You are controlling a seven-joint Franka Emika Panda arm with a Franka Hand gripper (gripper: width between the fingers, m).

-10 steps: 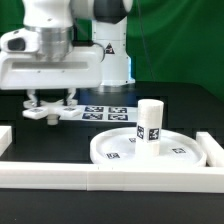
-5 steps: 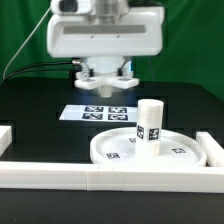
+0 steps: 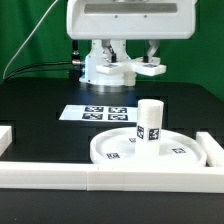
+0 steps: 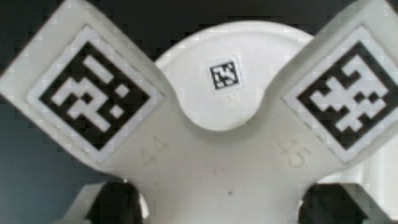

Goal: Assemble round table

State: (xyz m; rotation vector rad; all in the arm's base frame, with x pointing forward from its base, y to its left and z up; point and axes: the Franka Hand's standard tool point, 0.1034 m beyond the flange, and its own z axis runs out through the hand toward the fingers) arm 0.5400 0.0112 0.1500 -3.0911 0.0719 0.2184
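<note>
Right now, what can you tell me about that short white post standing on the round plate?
The post is a short, thick white cylinder, plastic by its look, with small black-and-white square tags on its side. It stands upright at about the middle of the large rimmed round disc. Nothing else touches it. Whether it is fastened there cannot be told.

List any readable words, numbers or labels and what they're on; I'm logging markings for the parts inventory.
No words or brand names can be read anywhere.
Only the numbers 44 and 45 on the cross piece, and black-and-white square tags, patterns rather than letters: on the cross piece, the post, the round disc and the marker board.
</note>
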